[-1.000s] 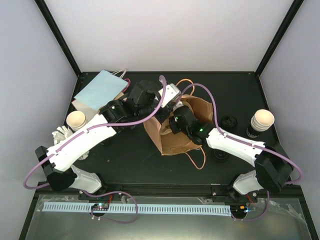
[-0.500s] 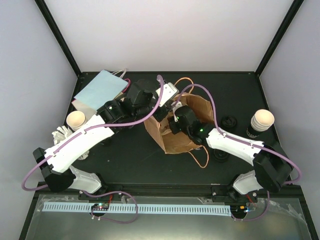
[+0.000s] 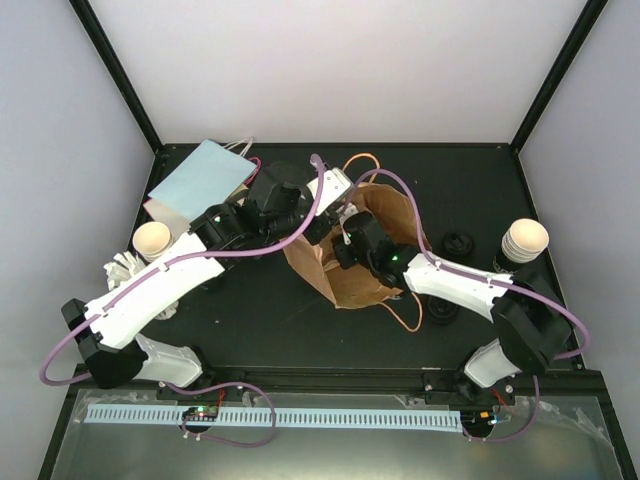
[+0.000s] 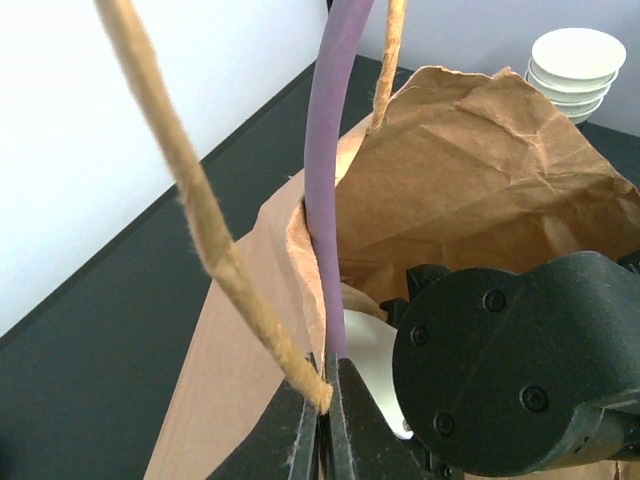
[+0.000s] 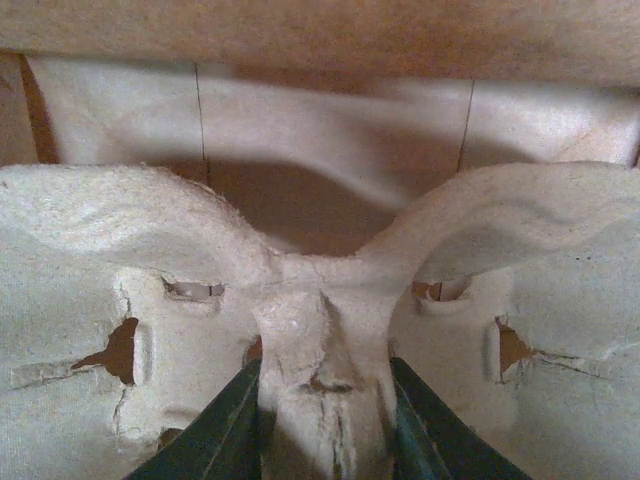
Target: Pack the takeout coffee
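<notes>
The task is at an early stage, judged from the layout: no coffee is in the bag (image 3: 365, 285) yet. The bag stands open at the centre of the tabletop (image 3: 260, 310). The left tool (image 4: 325, 400) is closed tight on the bag rim at the root of one rope handle (image 4: 210, 240), holding the mouth open. The right tool (image 5: 322, 400) is inside the bag, clamped narrow on the centre post of a pulp carrier (image 5: 300, 270). The wrist view does not show whether the carrier rests on the bag floor. All cups are outside the bag, unlidded: one cup (image 3: 152, 239) at the left edge and one stack (image 3: 524, 240) at the right edge, both well apart from the bag. Remaining work, as judged: seat the carrier, lid the cups, load them. Count: one bag, one carrier, one single cup, one stack (at least three rims show), two lids (image 3: 458, 243) right of the bag, one blue bag (image 3: 198, 176) at far left.
</notes>
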{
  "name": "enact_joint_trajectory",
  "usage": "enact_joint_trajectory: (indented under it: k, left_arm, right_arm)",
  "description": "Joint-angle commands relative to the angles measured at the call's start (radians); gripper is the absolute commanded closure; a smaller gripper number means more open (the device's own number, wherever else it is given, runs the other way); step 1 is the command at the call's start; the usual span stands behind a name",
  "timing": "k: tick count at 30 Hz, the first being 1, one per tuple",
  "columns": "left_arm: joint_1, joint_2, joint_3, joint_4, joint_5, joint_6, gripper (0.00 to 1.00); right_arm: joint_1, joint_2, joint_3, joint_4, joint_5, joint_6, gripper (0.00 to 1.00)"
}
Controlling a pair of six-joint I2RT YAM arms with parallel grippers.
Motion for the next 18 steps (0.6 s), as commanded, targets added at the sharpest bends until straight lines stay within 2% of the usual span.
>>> enact_joint_trajectory:
  k: [1,13,18]
  left_arm:
    - [-0.006,-0.057,-0.006,0.097,0.066,-0.023,0.98]
    - [0.027,-0.069,-0.008,0.108,0.095,-0.099,0.98]
    - [0.124,-0.069,0.011,0.088,0.224,-0.219,0.98]
  right_arm:
    - [-0.018,0.020,0.048,0.026,0.000,-0.029,0.72]
    - [-0.033,0.084,0.155,-0.131,-0.048,-0.083,0.72]
    - [-0.033,0.068,0.198,-0.274,-0.070,-0.109,0.72]
